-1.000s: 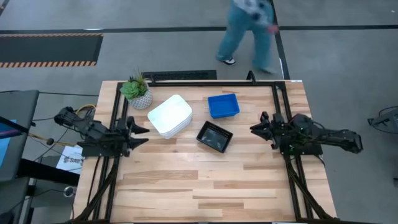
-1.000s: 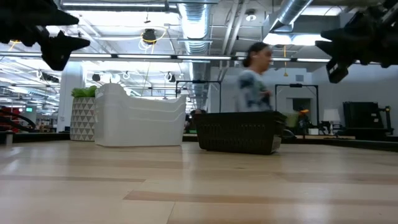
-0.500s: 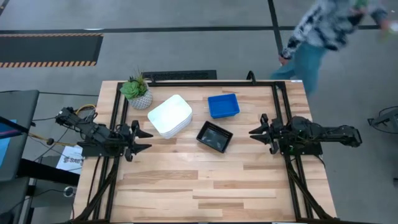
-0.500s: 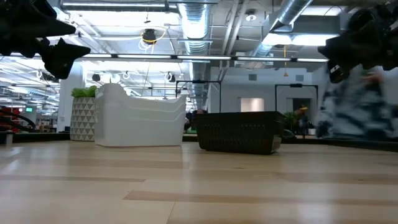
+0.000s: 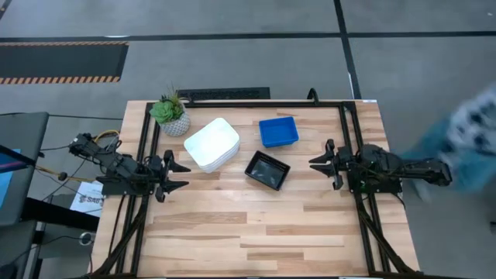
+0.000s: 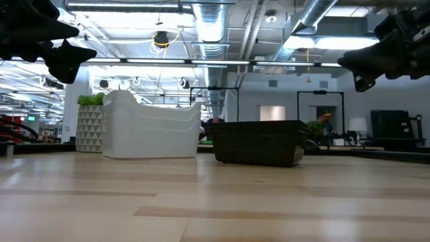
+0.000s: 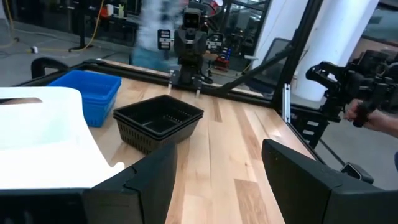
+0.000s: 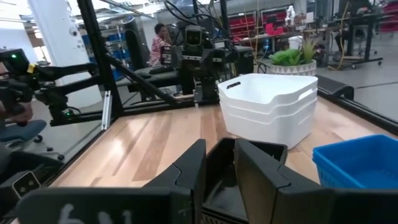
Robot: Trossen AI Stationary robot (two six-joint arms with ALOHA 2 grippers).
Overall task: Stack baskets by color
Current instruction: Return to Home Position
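A stack of white baskets stands on the table at the far left of centre, bases down. A blue basket sits to its right. A black basket rests nearer, between them. My left gripper hovers open at the table's left edge, pointing level toward the white stack and the black basket. My right gripper hovers at the right edge, pointing level toward the black basket. Its fingers stand a narrow gap apart with nothing between them.
A potted green plant stands at the far left corner, behind the white stack. Black frame rails run along the far edge and both sides. The near half of the table is bare wood. A blurred person passes beyond the right edge.
My left gripper has sunk a little and rolled slightly. My right gripper has rolled about its own pointing line and sunk a little. A person has walked from behind the table's far edge round to its right side. The baskets have not moved.
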